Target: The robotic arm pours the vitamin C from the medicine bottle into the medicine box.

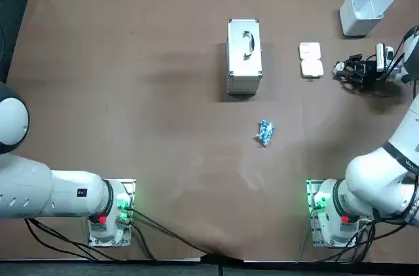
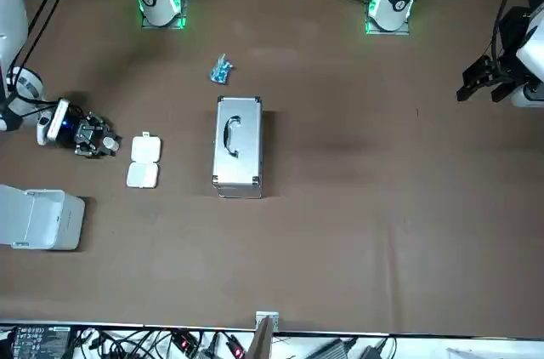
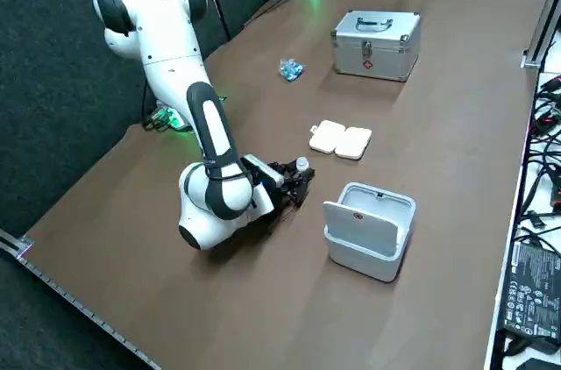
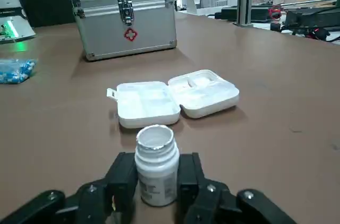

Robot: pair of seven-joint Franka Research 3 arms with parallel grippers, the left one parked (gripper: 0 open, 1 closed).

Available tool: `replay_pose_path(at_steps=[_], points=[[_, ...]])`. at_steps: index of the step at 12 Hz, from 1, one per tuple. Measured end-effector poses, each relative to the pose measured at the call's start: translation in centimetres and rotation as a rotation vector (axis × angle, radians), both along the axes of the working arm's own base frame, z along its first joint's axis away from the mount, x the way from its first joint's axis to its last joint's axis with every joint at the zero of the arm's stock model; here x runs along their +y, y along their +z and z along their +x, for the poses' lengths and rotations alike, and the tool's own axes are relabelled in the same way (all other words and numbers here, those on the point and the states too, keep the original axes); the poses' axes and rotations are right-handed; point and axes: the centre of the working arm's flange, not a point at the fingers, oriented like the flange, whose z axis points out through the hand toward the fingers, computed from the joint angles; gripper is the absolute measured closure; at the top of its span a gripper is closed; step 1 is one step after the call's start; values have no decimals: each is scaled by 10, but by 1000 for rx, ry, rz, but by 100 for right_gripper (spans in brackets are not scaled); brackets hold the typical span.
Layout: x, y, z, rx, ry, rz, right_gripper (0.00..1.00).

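You'll find the right gripper (image 1: 342, 70) low over the tabletop (image 1: 131, 93), close to its right edge, in the far half. Its two fingers (image 4: 126, 173) press on both sides of the medicine bottle (image 4: 155, 173), so it's clamped on the bottle w/ no gap you can see. The bottle is white, stands up straight, and has a label w/ small print (too small to read). Can't tell if its bottom rests on the tabletop.

Just beside the bottle, toward the mid of the tabletop, lies the medicine box (image 1: 311, 59). It's white, flat and spread open, both halves side by side, w/ little compartments inside. Bottle and box are near but not touching.

Past the box, approx mid tabletop and toward the far edge, you see a silver first-aid case (image 1: 244, 57). It's shut, w/ a handle on top and a red cross on one side. A small blue-and-white packet (image 1: 264, 132) lies apart from the case, nearer the robot's edge. In the far right corner sits a white bin (image 1: 364, 8) w/ its lid up.
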Motion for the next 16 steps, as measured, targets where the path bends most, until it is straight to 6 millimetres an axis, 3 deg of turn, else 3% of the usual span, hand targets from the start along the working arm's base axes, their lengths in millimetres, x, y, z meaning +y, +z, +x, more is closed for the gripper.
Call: replay_pose_path(at_steps=[4, 9, 13, 16], points=[[-2, 3, 4, -10, 3, -7, 57], [-5, 40, 26, -57, 19, -53, 57], [-6, 79, 40, -21, 20, -191, 57], [13, 98, 43, 22, -17, -269, 57]])
